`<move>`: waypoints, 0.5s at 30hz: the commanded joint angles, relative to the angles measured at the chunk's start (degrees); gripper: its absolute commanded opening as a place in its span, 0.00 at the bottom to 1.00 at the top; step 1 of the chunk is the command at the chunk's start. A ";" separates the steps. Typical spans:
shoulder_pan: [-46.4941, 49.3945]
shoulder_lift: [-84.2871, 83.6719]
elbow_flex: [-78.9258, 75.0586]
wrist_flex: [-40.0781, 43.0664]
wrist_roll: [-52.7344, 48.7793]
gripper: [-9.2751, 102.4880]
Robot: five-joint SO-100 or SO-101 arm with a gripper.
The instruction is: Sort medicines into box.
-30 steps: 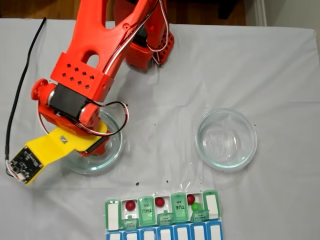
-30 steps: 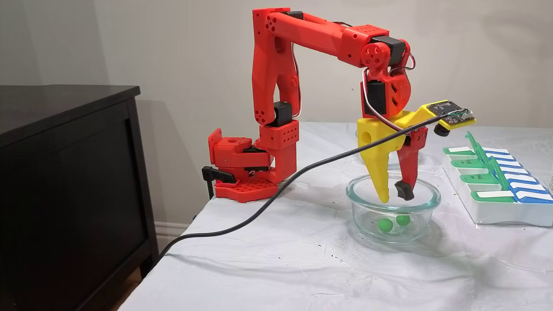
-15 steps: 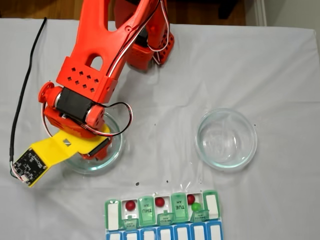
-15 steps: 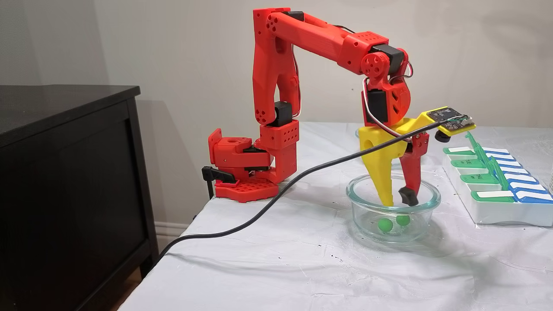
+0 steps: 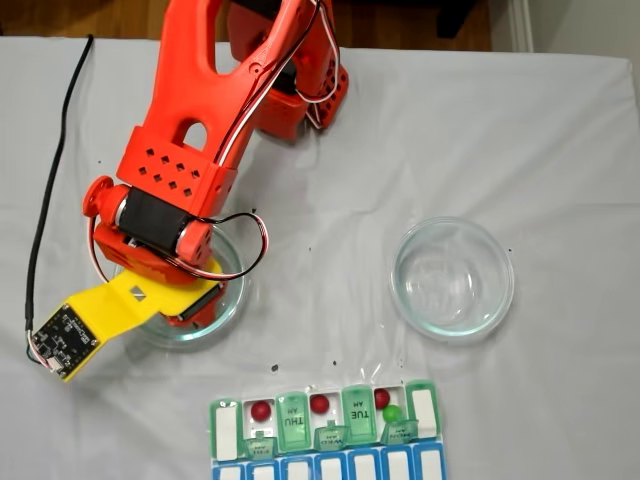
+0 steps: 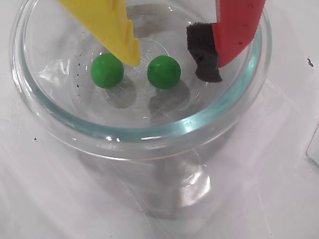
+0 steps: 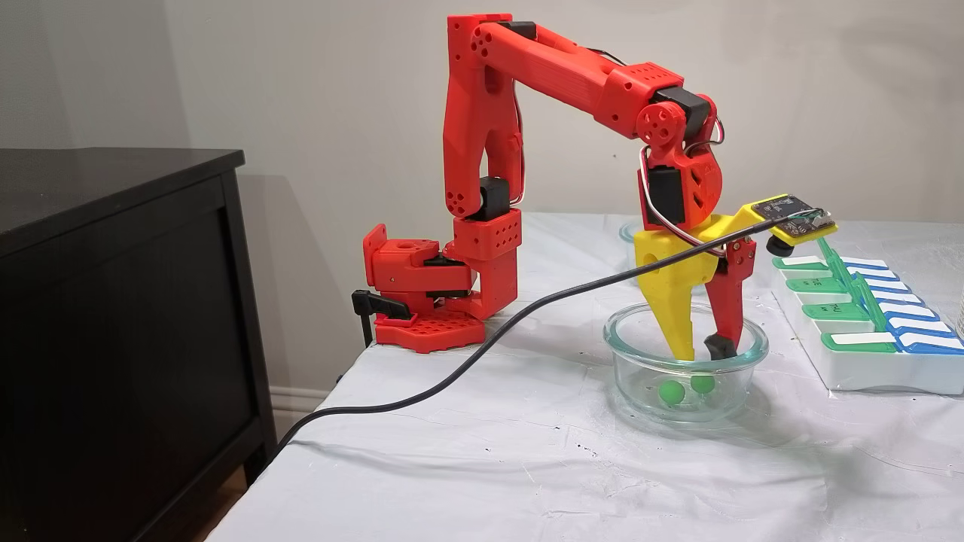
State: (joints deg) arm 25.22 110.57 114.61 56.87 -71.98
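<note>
We see a table draped in a wrinkled white cloth (image 7: 489, 467), set against a plain pale wall, with a dark cabinet (image 7: 113, 316) filling the left of the side fixed view. The red arm (image 7: 527, 68) rises from its base at the centre of that frame and bends down toward the right; in the top-down fixed view it runs from the upper middle down to the left.

The box (image 5: 325, 430) sits at the bottom centre of the top-down frame, with several green lids standing up. In its open green-row compartments we make out three dark red balls (image 5: 261, 410) and one green ball (image 5: 392, 413) beside the rightmost red one. An empty glass bowl (image 5: 452, 280) lies at centre right, well apart from the arm.

A second glass bowl (image 6: 149, 130) sits under the wrist, at the left of the top-down frame. The gripper (image 6: 169, 57) hangs inside its rim, jaws spread moderately and holding nothing: the yellow finger (image 6: 112, 25) comes in from the upper left of the wrist view, the red finger (image 6: 234, 30) with its black pad from the upper right. Two green balls (image 6: 107, 70) rest on the bowl floor near the centre of that frame, apart from each other; the yellow tip points down between them, so the right one (image 6: 164, 71) lies between the fingers.
</note>
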 commanded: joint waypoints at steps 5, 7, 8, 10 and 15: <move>-1.14 0.97 0.62 -1.58 0.70 0.25; -1.14 0.88 0.70 -1.85 0.70 0.25; -1.23 0.70 0.79 -2.02 0.70 0.25; -1.32 0.44 0.97 -2.29 0.88 0.24; -1.49 -0.44 1.14 -3.43 1.14 0.24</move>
State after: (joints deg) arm 24.61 109.51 116.46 54.58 -71.28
